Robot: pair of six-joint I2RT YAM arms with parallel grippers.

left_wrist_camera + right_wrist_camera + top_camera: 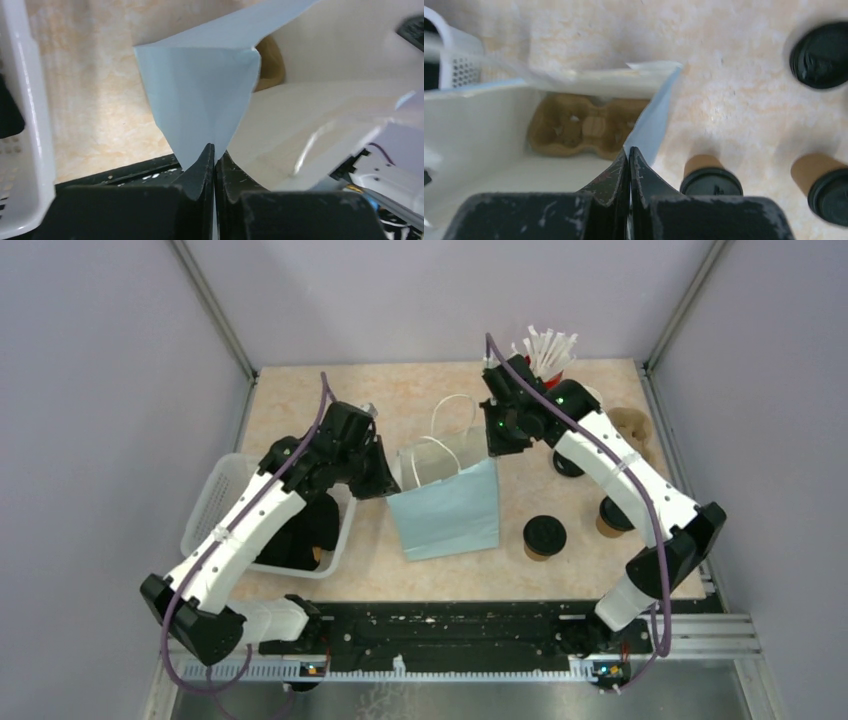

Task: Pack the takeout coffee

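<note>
Left gripper (214,150), right gripper (629,152) pinch blue bag (450,510) rim; cups (544,536) outside

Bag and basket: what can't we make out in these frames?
White basket contents, top view: the left arm covers them; only dark shapes show.
Brown pulp carrier in the pale blue bag, right wrist view: the bag wall hides part; the top view shows none of it.
Lidded cup, top view: partly under the right arm.
Second cup, right wrist view: cut off by the frame edge.
</note>
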